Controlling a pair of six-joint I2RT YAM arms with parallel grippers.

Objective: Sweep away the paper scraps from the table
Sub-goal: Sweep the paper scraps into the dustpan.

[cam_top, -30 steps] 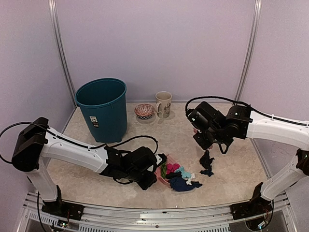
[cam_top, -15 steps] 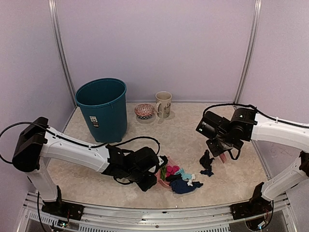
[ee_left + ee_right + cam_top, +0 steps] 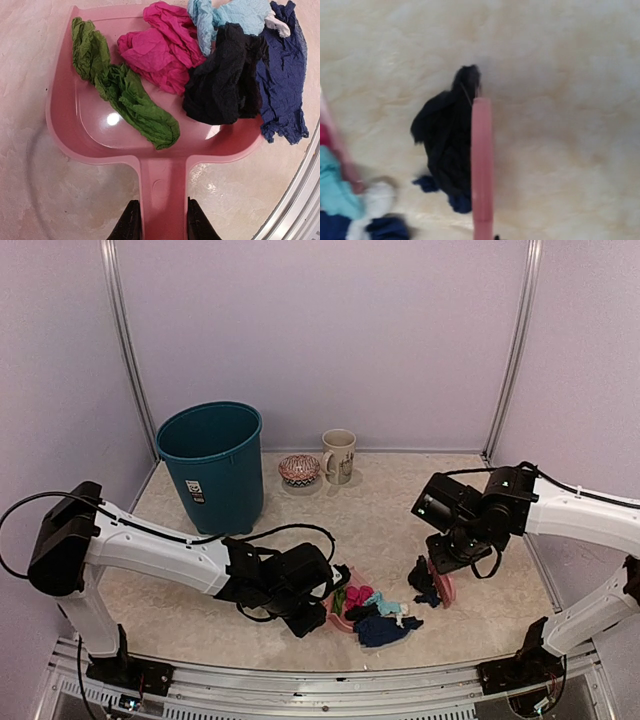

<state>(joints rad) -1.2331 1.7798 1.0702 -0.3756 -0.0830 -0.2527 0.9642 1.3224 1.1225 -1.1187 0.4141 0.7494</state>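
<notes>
My left gripper (image 3: 163,225) is shut on the handle of a pink dustpan (image 3: 90,130) lying flat on the table (image 3: 380,520). In the pan are green (image 3: 125,95), magenta (image 3: 160,50) and black (image 3: 225,85) paper scraps. A teal scrap (image 3: 225,15) and a navy one (image 3: 285,75) lie at its mouth. My right gripper (image 3: 447,558) is shut on a pink brush (image 3: 481,165), whose head is down on the table. The brush stands just right of a black scrap (image 3: 445,145) that has a small navy scrap (image 3: 461,202) at its near end.
A teal bin (image 3: 212,465) stands at the back left. A patterned bowl (image 3: 299,470) and a mug (image 3: 339,455) stand at the back middle. The metal rail (image 3: 300,685) runs along the front edge, close to the scrap pile (image 3: 380,618).
My right arm has swung down and toward the front, bringing the brush onto the table beside the black scrap. The left arm and dustpan have barely shifted.
</notes>
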